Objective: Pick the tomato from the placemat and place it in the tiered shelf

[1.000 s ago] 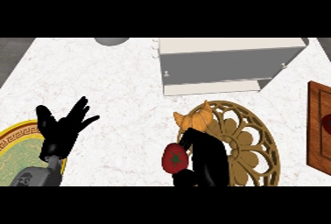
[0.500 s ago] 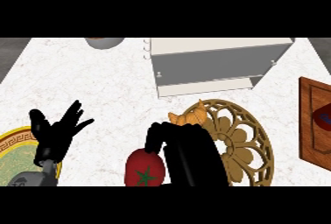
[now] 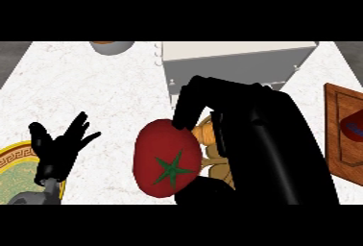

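Counter [image 3: 106, 96]: white marbled top, fills most of the head view.

Right hand [image 3: 248, 129]: biggest thing in shot, close to the camera, black, its fingers curled over the top and right side of the tomato, clamped on it. It hides most of what lies under it.

Shelf [image 3: 234, 62]: pale tiered unit at the top centre, behind the right hand, open front facing this way. No tomato visible on it; the lower part is blocked by the hand.

Tomato [image 3: 166, 161]: red w/ green star-shaped stalk facing up at the camera. Sits at the left of the right hand, held in its curl, looks raised off the counter and off the placemat, tho how high can't be told.

Placemat [image 3: 212, 158]: gold, lacy, only slivers show btwn tomato and hand. Rest hidden.

Wooden board [image 3: 344, 139]: right edge, brown, something on it I can't make out.

Left hand [image 3: 60, 144]: lower left, fingers up and spread apart, holding nothing, resting. Just beside it a gold-rimmed plate [image 3: 14, 163], cut by the edge.

Bowl-ish thing [image 3: 110, 45] at the top left, mostly cropped.

Progress, as I read it: pick looks done, tomato's in the grasp and clear of the mat. Left to do: carry fwd to the shelf, set it on a tier, let go, pull the hand back. So approx halfway; placing not yet begun as far as can be seen.
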`<state>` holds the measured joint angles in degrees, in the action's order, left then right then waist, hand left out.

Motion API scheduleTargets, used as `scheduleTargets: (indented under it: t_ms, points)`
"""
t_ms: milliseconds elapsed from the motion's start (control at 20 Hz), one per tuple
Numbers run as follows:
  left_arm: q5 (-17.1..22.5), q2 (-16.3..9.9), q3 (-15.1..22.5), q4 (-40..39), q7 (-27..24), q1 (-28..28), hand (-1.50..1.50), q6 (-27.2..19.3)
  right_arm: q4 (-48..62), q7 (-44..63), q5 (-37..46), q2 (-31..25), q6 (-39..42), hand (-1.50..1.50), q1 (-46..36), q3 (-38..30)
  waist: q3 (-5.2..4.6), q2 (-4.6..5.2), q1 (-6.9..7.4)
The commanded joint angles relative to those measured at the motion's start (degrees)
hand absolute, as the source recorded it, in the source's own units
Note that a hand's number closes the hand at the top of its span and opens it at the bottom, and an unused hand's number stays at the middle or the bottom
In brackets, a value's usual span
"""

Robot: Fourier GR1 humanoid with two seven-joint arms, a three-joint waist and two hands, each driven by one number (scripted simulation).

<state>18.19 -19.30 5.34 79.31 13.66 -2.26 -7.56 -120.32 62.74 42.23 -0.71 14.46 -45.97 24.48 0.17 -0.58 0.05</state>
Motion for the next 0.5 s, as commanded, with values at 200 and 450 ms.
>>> scheduleTargets:
  t_ms: [200, 450]
  points:
    - [-0.2, -0.3, -0.1, 0.2, 0.7, 3.0, 0.0, 1.3, 7.9, 5.8, -7.0, -2.6, 9.2, 1.5, -14.5, -18.3, -0.23, 0.32, 0.08]
    - [-1.2, 1.8, 0.4, -0.2, 1.7, 1.3, 0.0, -0.8, 18.0, 2.7, -9.5, -6.7, 9.1, 1.5, -23.3, -26.4, -0.22, 0.42, 0.15]
